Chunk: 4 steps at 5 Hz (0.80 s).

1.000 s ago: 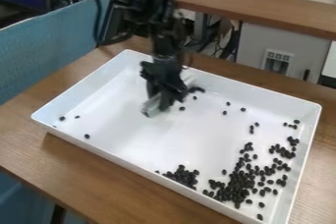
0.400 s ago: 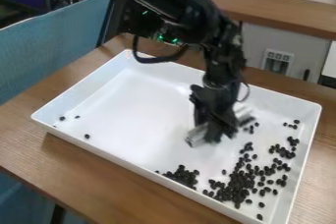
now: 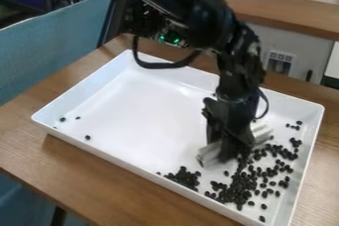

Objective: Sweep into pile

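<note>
Dark beans (image 3: 236, 192) in the white tray (image 3: 132, 168); pale bar (image 3: 208, 155) clamped in the tool (image 3: 232, 151), its middle hidden

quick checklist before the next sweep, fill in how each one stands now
1. Gripper has hold of the pale bar: ok
2. Bar is beside the main heap of dark beans: ok
3. Bar's lower edge flush with the tray floor: cannot tell
4. Clump by the near wall joined to the main heap: not ok, gap between
5. Stray beans at the left gathered in: not ok
</note>
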{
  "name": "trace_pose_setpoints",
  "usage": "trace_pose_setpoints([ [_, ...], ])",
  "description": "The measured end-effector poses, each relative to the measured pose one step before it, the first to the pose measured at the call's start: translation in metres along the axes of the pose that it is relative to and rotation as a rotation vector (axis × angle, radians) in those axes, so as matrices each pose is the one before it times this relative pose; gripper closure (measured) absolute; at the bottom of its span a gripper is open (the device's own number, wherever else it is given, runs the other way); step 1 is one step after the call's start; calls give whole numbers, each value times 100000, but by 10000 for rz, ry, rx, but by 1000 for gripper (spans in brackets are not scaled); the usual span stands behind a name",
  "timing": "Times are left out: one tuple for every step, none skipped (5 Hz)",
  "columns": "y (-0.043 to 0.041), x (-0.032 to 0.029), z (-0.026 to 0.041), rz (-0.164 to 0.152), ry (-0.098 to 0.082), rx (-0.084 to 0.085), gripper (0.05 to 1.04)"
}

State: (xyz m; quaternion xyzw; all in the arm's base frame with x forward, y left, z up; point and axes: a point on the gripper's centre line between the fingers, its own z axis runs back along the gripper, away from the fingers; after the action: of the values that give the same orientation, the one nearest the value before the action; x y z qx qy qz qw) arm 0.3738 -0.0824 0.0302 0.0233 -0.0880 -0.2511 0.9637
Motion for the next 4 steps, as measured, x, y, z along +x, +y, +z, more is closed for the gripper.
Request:
trace_pose_setpoints([
  [3756,-761,2714,1242,-534,218,701],
  [3716,-927,1072,1193,62,323,701],
  [2097,-377,604,762,275,164,702],
  [3189,-1746,-153,1123,590,159,701],
])
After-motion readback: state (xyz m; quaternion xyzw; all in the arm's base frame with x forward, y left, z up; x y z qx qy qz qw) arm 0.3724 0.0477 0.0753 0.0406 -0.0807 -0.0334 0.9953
